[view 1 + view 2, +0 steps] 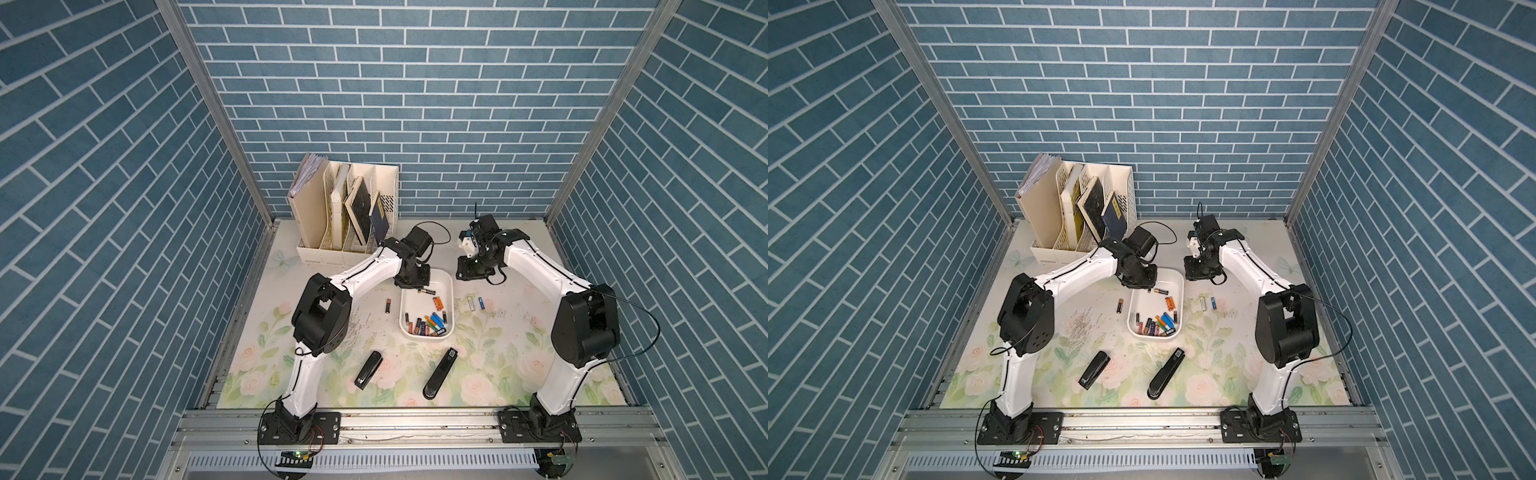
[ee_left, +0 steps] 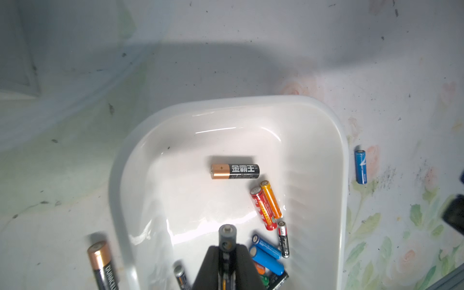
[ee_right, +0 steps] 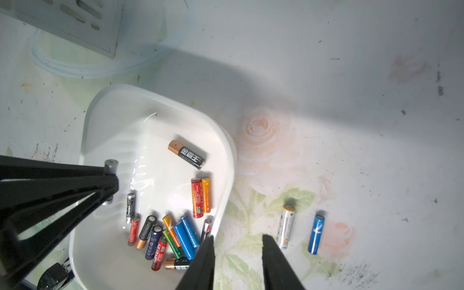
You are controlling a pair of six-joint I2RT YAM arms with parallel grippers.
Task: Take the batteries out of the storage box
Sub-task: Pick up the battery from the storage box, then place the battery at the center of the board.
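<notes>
Left gripper (image 2: pixel 227 251) clamped on grey battery (image 2: pixel 227 232) | box (image 2: pixel 344 163) lay beneath it (rim close beside) | step called for straight lift, clearing rim, low release.

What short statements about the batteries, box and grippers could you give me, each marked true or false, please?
The left gripper is shut on a grey battery. True.
The right gripper holds a battery. False: its jaws stand apart, nothing between them.
The storage box is empty. False: many batteries lie in it.
A white battery and a blue battery lie on the table outside the box. True.
Both staplers lie in the box. False: the two black staplers lie on the table.
</notes>
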